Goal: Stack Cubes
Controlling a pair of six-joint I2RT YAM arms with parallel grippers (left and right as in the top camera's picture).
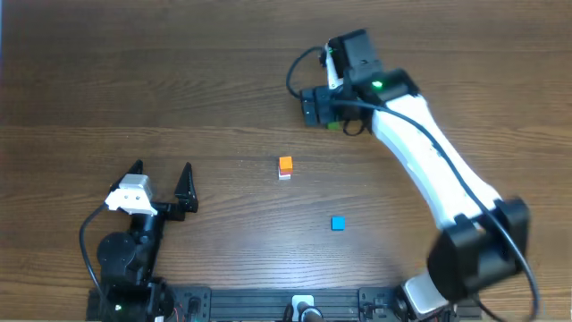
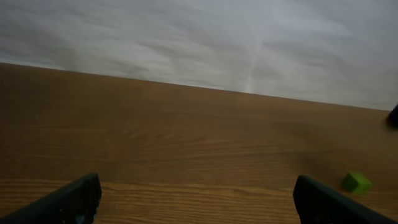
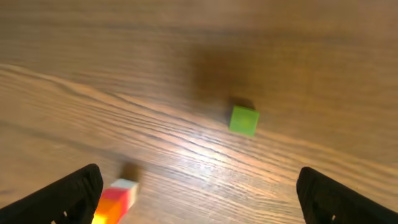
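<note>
1. Black fingers of the right gripper (image 3: 199, 175) stand wide apart in its own wrist view, one at each lower corner, with nothing held between them.
2. Between the lines of those two fingers, but farther off and touching neither, the green cube (image 3: 243, 120) lies flat on the wooden table (image 3: 311, 56), with a dark shadow just beside it.
3. In the top view the right gripper (image 1: 315, 109) is at the far side of the table, the white arm reaching up and across from its base at the right. A sliver of the green cube (image 1: 332, 125) peeks out at the gripper's lower edge.
4. Nearer the middle of the table stands a small stack, an orange cube (image 1: 285, 163) resting on a pinkish-red cube, with a white cube (image 1: 285, 174) beneath. The right wrist view catches this stack close to one finger, though the cubes' faces are blurred there.
5. Well apart from the stack, nearer the arm bases, a blue cube (image 1: 338, 223) sits alone.
6. At the near left, the left gripper (image 1: 162, 167) is close to its base with its fingers spread wide and empty, well away from every cube.
7. From the left wrist view the green cube (image 2: 356, 182) shows far off across bare wood, beyond one of the open fingers (image 2: 68, 200).
</note>
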